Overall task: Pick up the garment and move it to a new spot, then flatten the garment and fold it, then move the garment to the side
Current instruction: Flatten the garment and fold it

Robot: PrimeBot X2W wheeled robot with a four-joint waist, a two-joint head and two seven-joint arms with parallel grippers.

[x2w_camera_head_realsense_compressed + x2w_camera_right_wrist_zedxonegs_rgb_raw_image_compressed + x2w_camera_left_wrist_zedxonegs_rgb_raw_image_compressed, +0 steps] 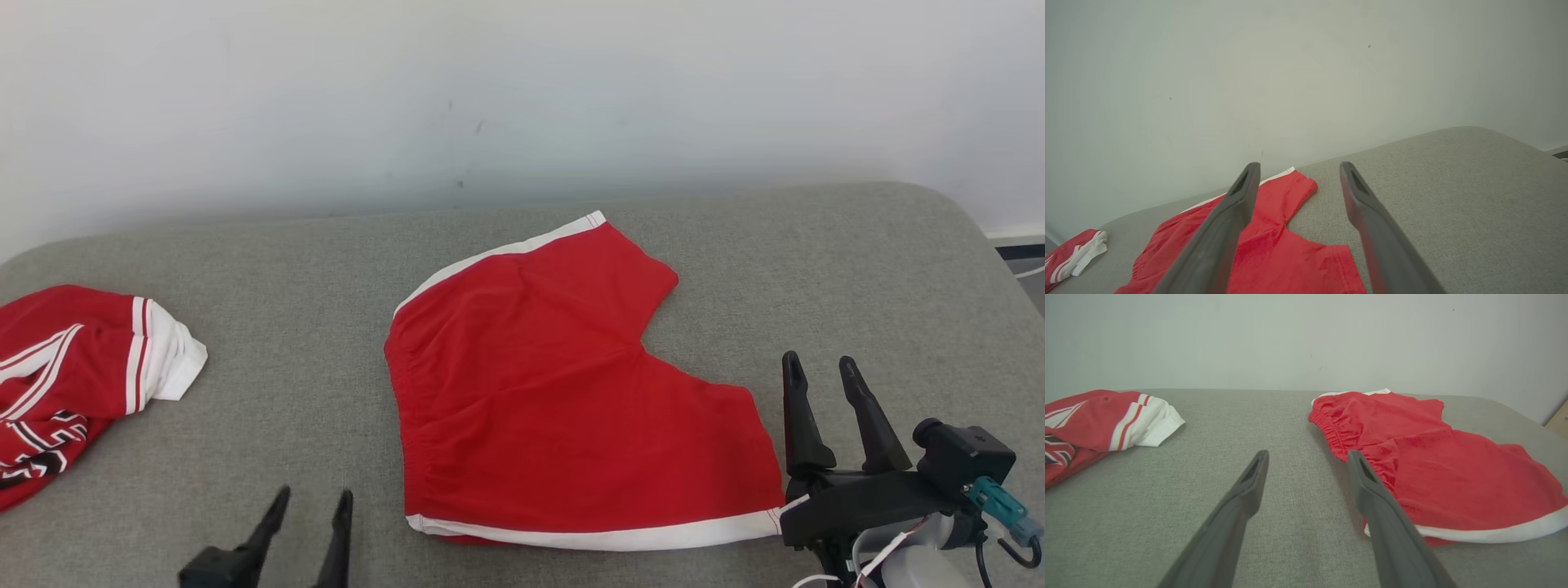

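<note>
Shorts, red with white edge bands and gathered waist, lie flat at middle of grey desk. My left claw and right claw both stand wide open, holding nothing.

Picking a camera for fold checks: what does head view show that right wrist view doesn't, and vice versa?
Head view extra: left gripper, open, at lower left; the near white hem of the red shorts.
Right wrist view extra: a close-up of the fingers of the right gripper; a taller stretch of white wall.
Shared: shorts spread out, red-and-white jersey to their left, grey padded surface, right gripper open, empty.
</note>
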